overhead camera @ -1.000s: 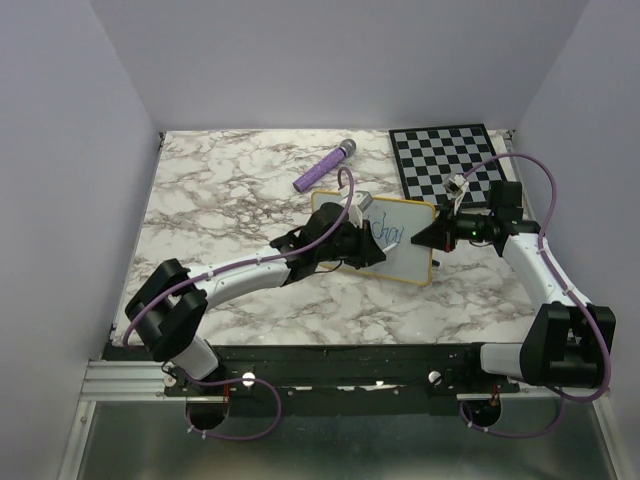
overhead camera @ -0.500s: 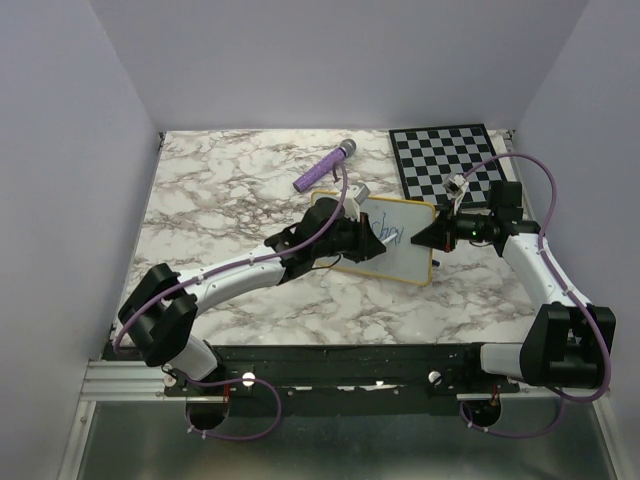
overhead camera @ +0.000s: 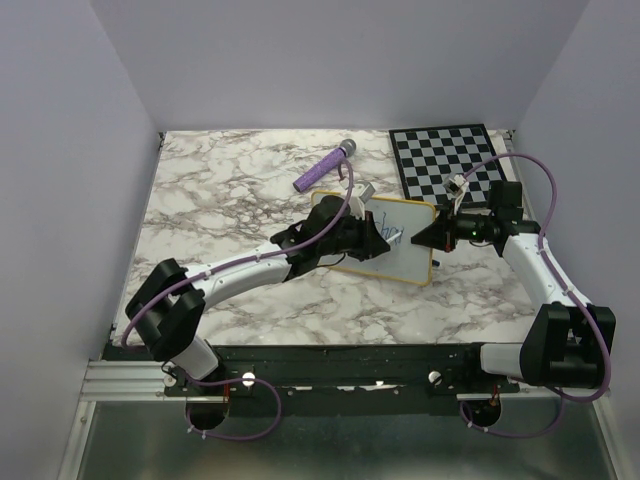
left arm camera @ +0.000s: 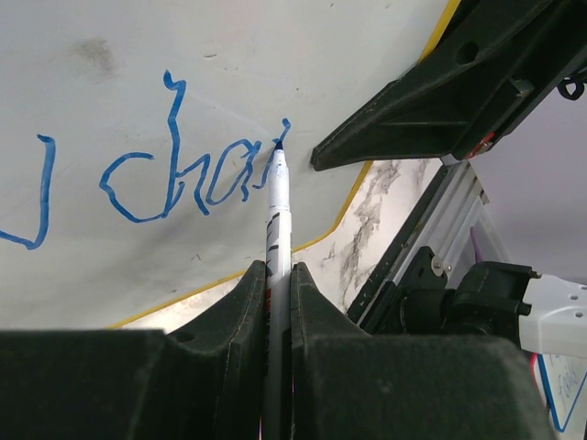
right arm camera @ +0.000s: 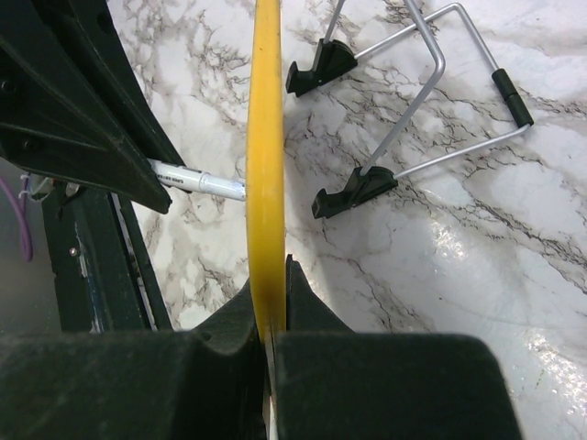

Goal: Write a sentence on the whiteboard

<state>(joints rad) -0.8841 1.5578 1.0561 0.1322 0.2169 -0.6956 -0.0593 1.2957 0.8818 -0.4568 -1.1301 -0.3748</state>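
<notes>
My whiteboard (left arm camera: 229,55) was smooth and white (a bit smudgy). The marble-look table (right arm camera: 440,257) was shiny. The wire legs (right arm camera: 410,119) were bright metal. My left gripper (left arm camera: 278,284) was dull black plastic.

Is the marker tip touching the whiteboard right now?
Touching. Left wrist view: the tip of the marker meets the whiteboard with no gap, at the end of the blue lettering.

Lighting even and diffuse from overhead. Top view sharp, shadows soft. Right wrist view: glare patch on the glossy worktop (right arm camera: 449,247). Left wrist view: faint grey shadows across the whiteboard (left arm camera: 275,55). Near foreground dark and blurred in both wrist views.
</notes>
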